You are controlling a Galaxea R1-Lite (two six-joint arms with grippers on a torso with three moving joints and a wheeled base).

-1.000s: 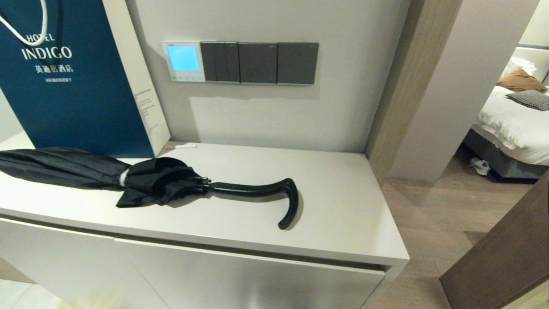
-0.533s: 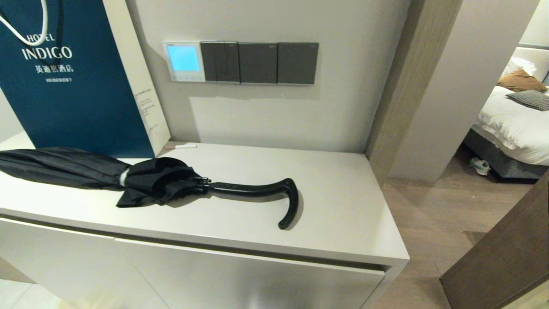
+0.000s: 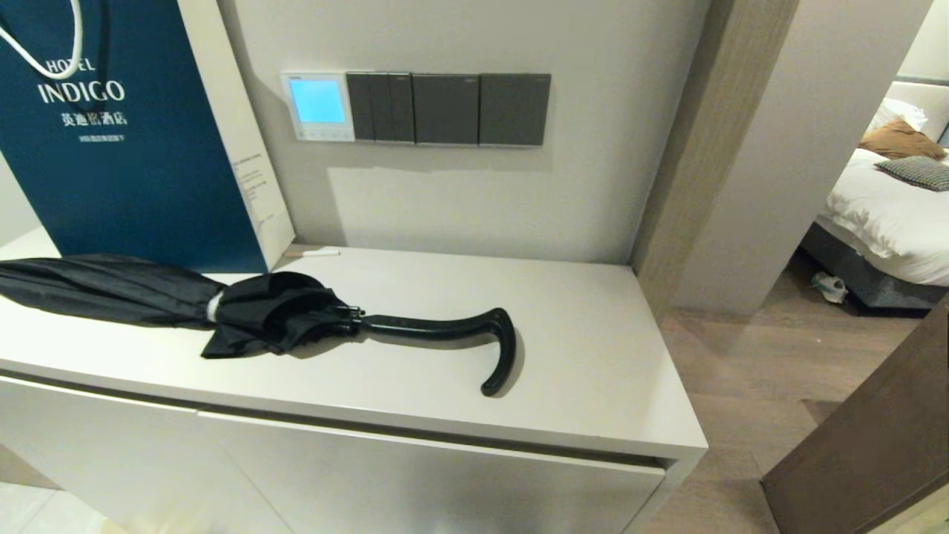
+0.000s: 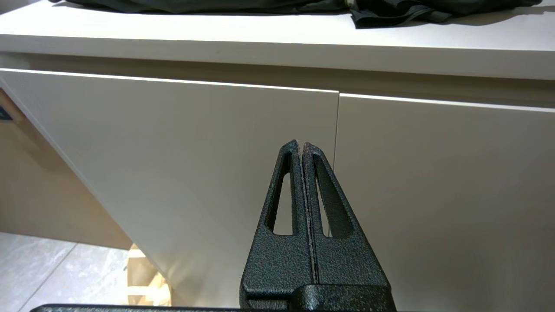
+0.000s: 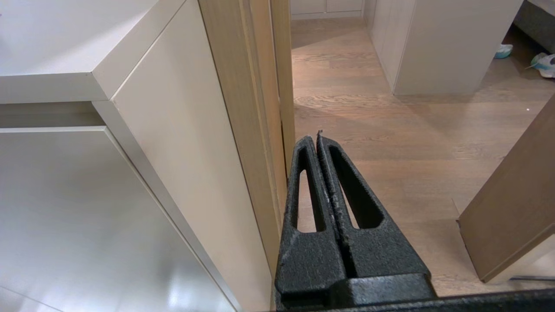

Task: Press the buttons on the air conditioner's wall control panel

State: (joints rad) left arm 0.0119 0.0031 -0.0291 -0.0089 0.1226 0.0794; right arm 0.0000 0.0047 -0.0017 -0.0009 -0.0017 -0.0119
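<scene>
The white wall control panel (image 3: 318, 105) hangs on the wall above the cabinet, its screen lit light blue. A row of tiny pale buttons (image 3: 323, 135) runs along its lower edge. Neither gripper shows in the head view. My left gripper (image 4: 301, 145) is shut and empty, low in front of the cabinet doors. My right gripper (image 5: 314, 138) is shut and empty, low beside the cabinet's right end, above the wooden floor.
Three dark grey switch plates (image 3: 448, 108) sit right of the panel. A black folded umbrella (image 3: 259, 311) lies across the white cabinet top (image 3: 593, 356). A blue Hotel Indigo paper bag (image 3: 126, 133) stands at the back left. A wood-clad pillar (image 3: 704, 148) rises at the right.
</scene>
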